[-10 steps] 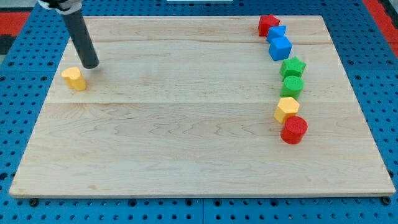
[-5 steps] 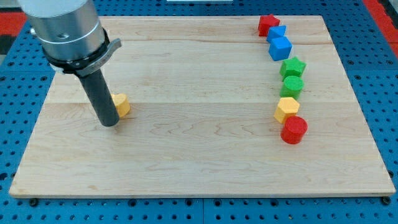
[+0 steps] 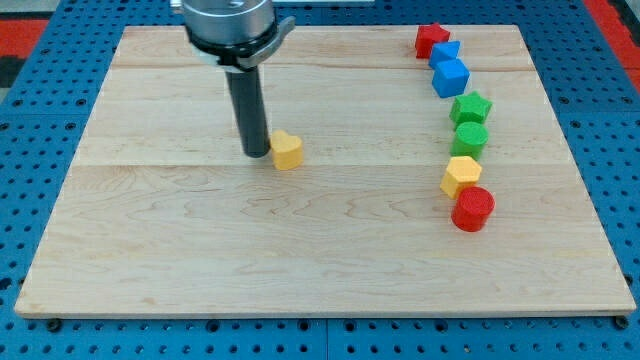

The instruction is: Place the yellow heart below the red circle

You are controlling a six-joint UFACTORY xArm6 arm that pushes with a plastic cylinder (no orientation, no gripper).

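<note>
The wooden surface (image 3: 330, 270) carries a curved row of blocks near its right edge, ending with a yellow block (image 3: 460, 176) touching the red circle (image 3: 473, 209) nearest the bottom edge. My tip (image 3: 257, 153) rests just left of the yellow heart (image 3: 287, 151), toward the top-left corner; there are no fingers on this rod

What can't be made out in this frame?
- Camera view: whether my tip touches the yellow heart; they sit side by side and any gap is too small to read.
- The upper blue block is partly covered by the blue cube, so its shape is unclear.
- The arm above the rod is cut off by the view's top edge.
</note>
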